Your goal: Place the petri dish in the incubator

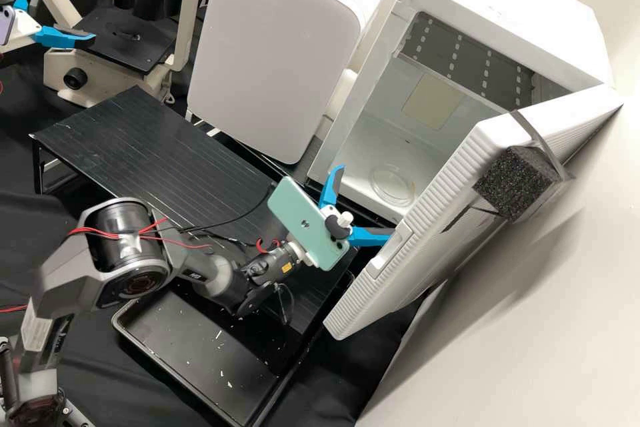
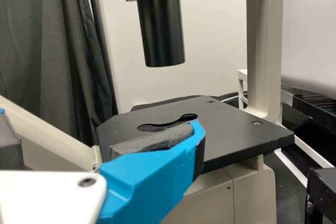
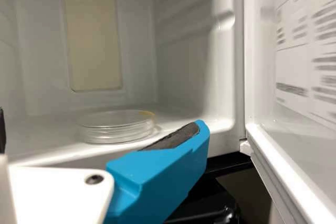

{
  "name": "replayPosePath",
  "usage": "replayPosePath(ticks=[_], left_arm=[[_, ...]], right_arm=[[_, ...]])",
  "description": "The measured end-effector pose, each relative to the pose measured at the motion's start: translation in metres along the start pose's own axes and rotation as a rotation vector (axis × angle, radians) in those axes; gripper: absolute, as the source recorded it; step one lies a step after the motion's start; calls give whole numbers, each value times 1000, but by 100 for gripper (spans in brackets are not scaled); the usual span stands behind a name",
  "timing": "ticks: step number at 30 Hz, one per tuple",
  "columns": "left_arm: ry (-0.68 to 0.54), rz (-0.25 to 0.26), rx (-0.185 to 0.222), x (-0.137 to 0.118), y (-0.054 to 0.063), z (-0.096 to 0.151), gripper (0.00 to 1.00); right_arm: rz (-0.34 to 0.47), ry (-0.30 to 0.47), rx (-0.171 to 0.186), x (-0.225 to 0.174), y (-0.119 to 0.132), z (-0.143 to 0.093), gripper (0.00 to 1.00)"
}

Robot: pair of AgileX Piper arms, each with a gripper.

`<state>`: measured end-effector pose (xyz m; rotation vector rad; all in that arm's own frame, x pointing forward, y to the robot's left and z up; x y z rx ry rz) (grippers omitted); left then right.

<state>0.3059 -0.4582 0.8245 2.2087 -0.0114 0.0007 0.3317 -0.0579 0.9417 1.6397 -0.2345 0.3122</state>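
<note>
While I watched from my station, the left gripper point(image 1: 67, 14) sat at ten o'clock in the high view, wide open and empty, pointing towards three o'clock at the microscope stage point(image 1: 130, 47). Right of it, I had the right arm point(image 1: 217, 278) stretched from eight o'clock over the black rack point(image 1: 153, 140), its wrist angled towards two. Its gripper point(image 1: 368, 201) was spread wide with nothing in hold, before the open incubator point(image 1: 507, 7). The petri dish point(image 1: 393, 185) lay on the incubator floor, at two o'clock from those fingers.
</note>
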Motion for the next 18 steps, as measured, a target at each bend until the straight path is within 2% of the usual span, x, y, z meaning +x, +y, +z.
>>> replayPosePath(ticks=[2,9,18], left_arm=[[0,0,0,0,0,0,100],[0,0,0,0,0,0,100],[0,0,0,0,0,0,100]], right_arm=[[-16,-9,18,-19,-1,-3,100],[-44,-72,36,-95,-13,-32,100],[-152,-32,83,-172,-45,-65,100]])
